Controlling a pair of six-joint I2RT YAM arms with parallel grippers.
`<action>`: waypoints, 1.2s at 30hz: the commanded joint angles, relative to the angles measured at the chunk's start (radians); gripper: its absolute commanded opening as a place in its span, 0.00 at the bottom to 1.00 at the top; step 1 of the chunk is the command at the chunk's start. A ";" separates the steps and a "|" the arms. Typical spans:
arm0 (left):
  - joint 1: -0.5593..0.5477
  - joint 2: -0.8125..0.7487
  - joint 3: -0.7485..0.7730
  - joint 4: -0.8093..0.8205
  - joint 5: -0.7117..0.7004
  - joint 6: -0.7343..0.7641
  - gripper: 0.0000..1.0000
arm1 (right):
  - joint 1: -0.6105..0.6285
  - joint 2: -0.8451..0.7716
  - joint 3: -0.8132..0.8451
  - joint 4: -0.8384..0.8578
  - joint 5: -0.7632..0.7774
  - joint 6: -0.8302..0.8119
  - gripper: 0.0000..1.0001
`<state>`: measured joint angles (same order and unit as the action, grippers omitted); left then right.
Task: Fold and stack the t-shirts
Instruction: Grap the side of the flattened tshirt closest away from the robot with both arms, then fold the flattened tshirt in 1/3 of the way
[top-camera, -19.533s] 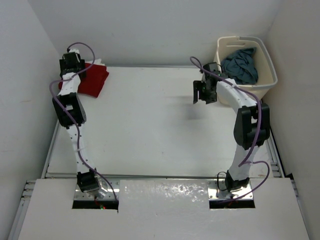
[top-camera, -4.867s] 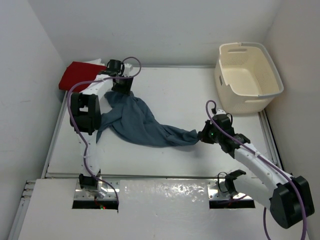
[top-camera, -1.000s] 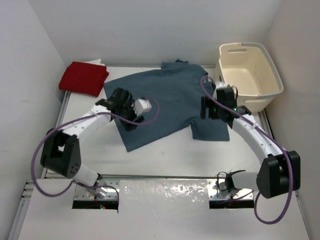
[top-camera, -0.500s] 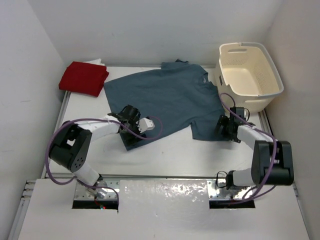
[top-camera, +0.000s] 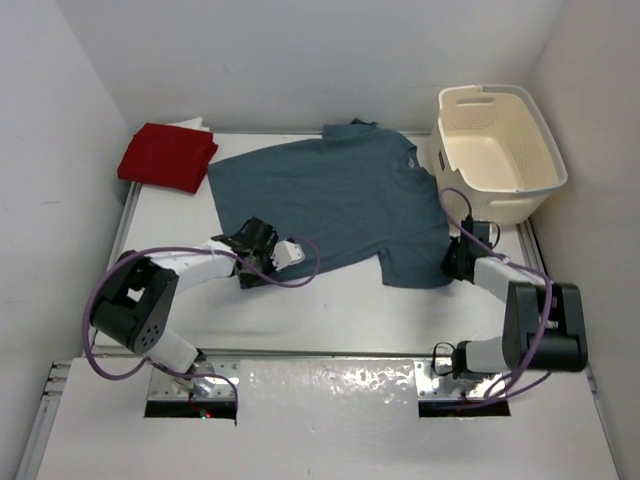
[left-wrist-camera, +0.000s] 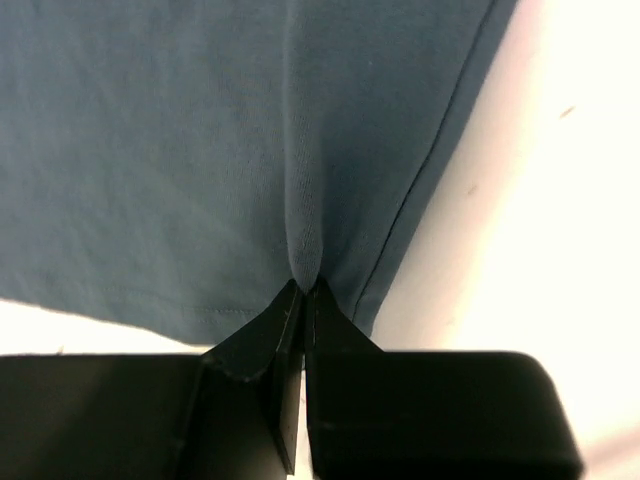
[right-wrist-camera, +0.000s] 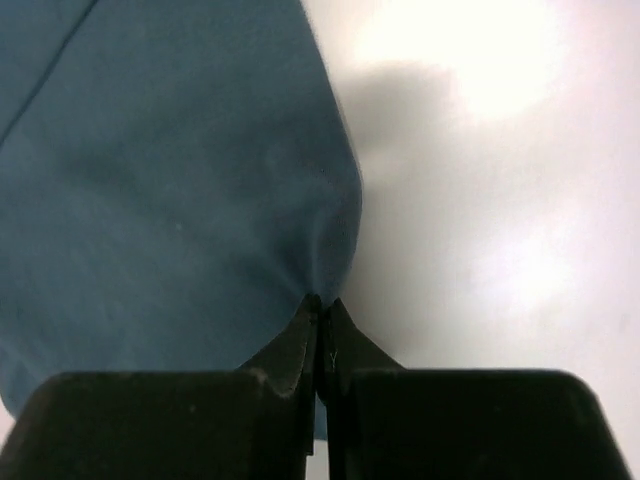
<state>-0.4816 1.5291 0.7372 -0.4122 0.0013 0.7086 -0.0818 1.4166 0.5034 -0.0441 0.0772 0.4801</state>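
From above, two arms stretch low. The left hand (top-camera: 252, 272) and right hand (top-camera: 457, 262) grip the near corners of one blue-grey shirt (top-camera: 330, 200), spread flat on the tabletop (top-camera: 330, 300). One red shirt (top-camera: 168, 155) lies far left. In both wrist views, the hands are pinched tight on blue cloth.

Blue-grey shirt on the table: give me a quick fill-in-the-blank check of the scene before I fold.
The left gripper and the right gripper are each ____ on the near side of the blue-grey shirt.
The laundry basket is ____.
The red shirt lies folded at the far ____ corner of the table.
Missing words: shut; empty; left.
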 joint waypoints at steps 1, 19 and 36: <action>0.029 -0.033 -0.059 -0.131 -0.102 0.025 0.00 | 0.007 -0.128 -0.080 -0.172 -0.082 0.025 0.00; 0.178 -0.458 -0.113 -0.602 -0.170 0.302 0.00 | 0.022 -0.820 0.160 -1.077 -0.212 0.017 0.00; 0.301 0.051 0.356 -0.458 -0.092 0.358 0.00 | 0.191 -0.009 0.524 -0.429 -0.136 -0.107 0.00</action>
<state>-0.2111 1.5398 1.0389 -0.9039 -0.0818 1.0412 0.0906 1.3247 0.9802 -0.5861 -0.1013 0.4168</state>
